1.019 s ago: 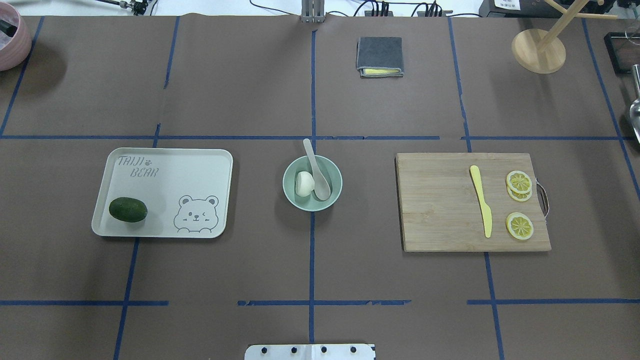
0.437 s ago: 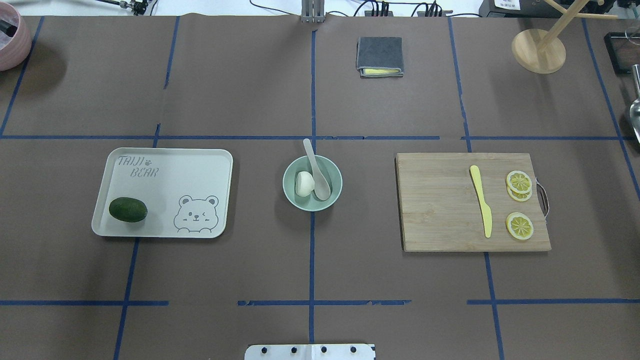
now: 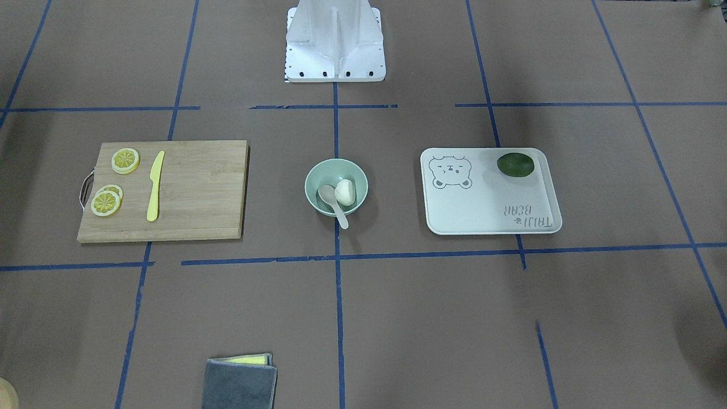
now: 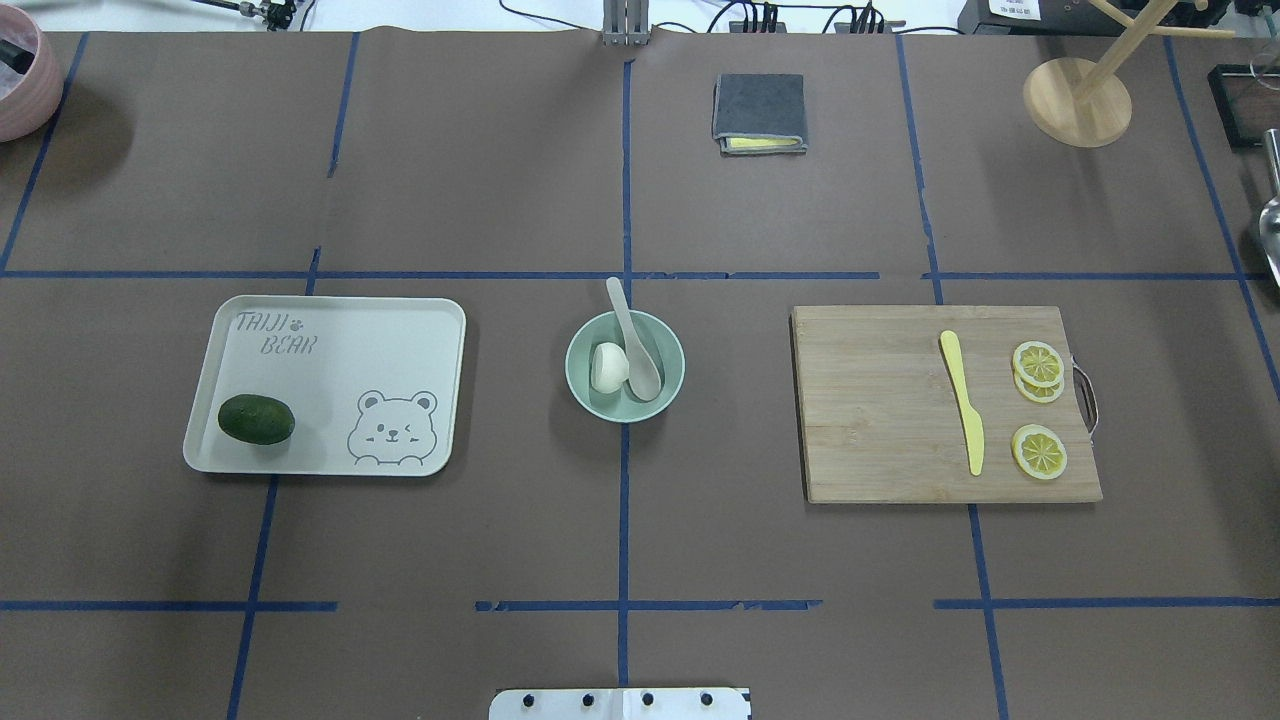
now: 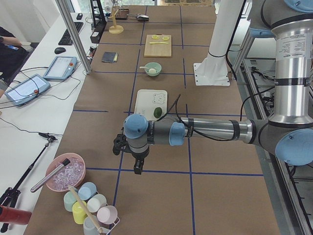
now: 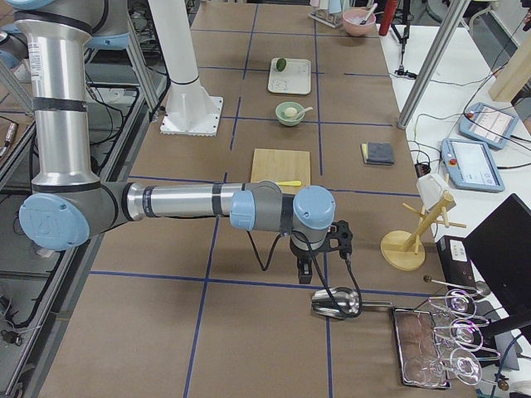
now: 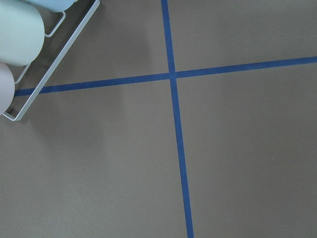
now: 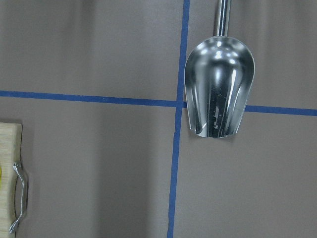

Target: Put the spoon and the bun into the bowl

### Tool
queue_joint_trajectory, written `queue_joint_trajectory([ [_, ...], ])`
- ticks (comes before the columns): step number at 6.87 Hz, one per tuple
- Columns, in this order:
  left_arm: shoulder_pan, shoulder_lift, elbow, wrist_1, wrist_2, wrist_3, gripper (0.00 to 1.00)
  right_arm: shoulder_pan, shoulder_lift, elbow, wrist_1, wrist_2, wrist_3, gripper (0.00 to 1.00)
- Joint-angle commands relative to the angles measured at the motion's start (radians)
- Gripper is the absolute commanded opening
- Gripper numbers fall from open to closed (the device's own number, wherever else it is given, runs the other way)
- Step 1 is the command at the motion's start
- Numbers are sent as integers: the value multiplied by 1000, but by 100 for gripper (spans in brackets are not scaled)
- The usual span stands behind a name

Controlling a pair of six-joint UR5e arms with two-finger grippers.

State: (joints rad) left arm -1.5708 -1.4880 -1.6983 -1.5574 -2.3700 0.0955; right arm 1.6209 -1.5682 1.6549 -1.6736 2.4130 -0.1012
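Watching the overhead view, I see nothing shift over the last second. The bowl sits where it was, the bun inside it. The spoon lies beside the bun, scoop down in the bowl, handle poking over the rim on the side away from the robot. I judge the task done.

Both arms are parked at the counter's ends. The left jaws hang near a rack of cups, the right jaws just above a metal scoop. The bowl is well away from both. I cannot tell whether either pair is spread or pressed together. The tray holds only an avocado.
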Motion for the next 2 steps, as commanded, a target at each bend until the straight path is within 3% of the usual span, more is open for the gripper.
queue_joint_trajectory([
  [1,0,0,0,-1,0,1,100,0,0,0,0,0,0,100],
  [2,0,2,-1,-1,0,6,100,0,0,0,0,0,0,100],
])
